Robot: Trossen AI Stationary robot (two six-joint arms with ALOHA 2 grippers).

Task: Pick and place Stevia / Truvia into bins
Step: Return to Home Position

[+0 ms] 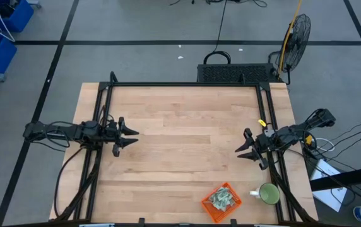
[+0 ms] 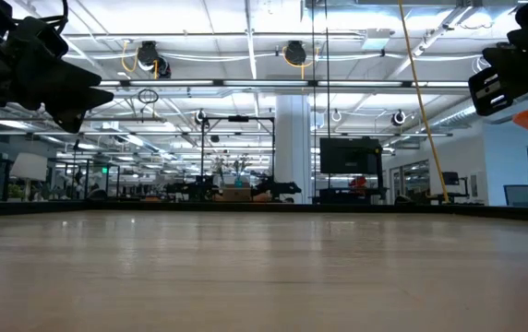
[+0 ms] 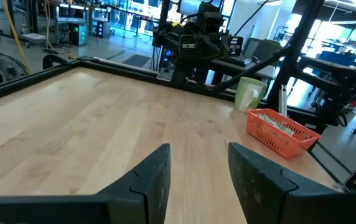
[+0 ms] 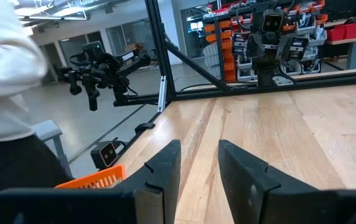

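Observation:
The orange meshed basket stands near the table's near edge, right of centre, with several pale green and white sachets lying inside it. It also shows in the left wrist view as the basket with sachets in it. My left gripper hovers open over the table's left side, pointing right. My right gripper hovers open over the right side, pointing left. Neither is near the basket. In the wrist views the left fingers and right fingers stand apart over bare wood.
A round green mug stands right of the basket, near the table's right near corner, its handle toward the basket. A black frame rail runs round the tabletop. A person in white shows beyond the table's near edge in the right wrist view.

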